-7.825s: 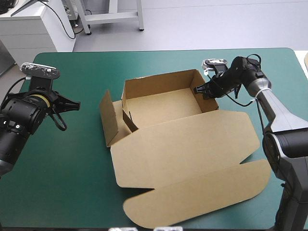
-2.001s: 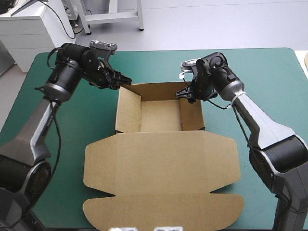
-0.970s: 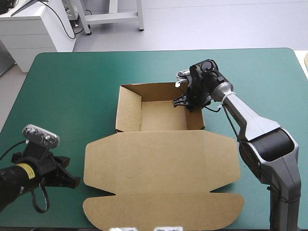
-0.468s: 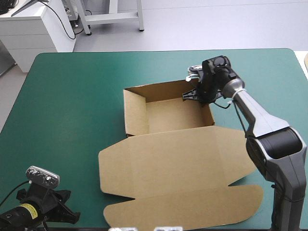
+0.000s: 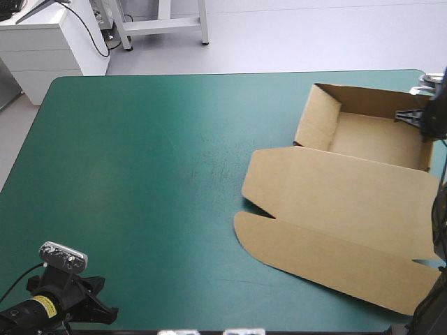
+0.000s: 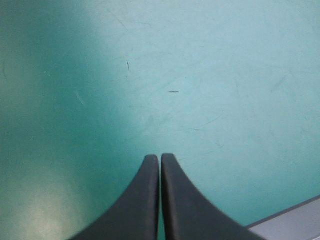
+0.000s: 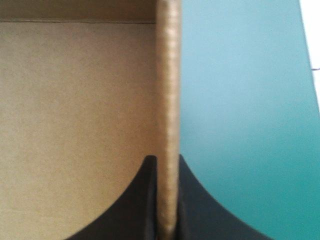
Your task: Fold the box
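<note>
**Tray formed, right arm holding its side wall**

The box (image 5: 335, 202) lies at the right side of the surface, toward the far corner. It stands as an open tray with its walls raised, and the lid (image 5: 328, 244) is spread flat on the teal-green cover (image 5: 140, 174) and reaches toward the near edge. The right end effector (image 5: 412, 117) is all but closed on the tray's right wall (image 7: 167, 100). In the right wrist view one black finger presses the inner face and the other the outer, with the board edge upright between them. The left end effector (image 5: 98, 310) is parked at the near left corner, well apart from the box. Its fingers (image 6: 145, 200) are pressed together on nothing, above bare cover.

The wall-raising step looks done, and the hold reads as steadying or positioning the tray. The next move likely calls for the right fingers to part and back straight off the wall, so the tucked board is not pulled out.

Nothing else lies on the cover to obstruct either arm. The main concern is the right edge: the tray and the lid's corner sit very near it, and whether any board overhangs cannot be told.
</note>
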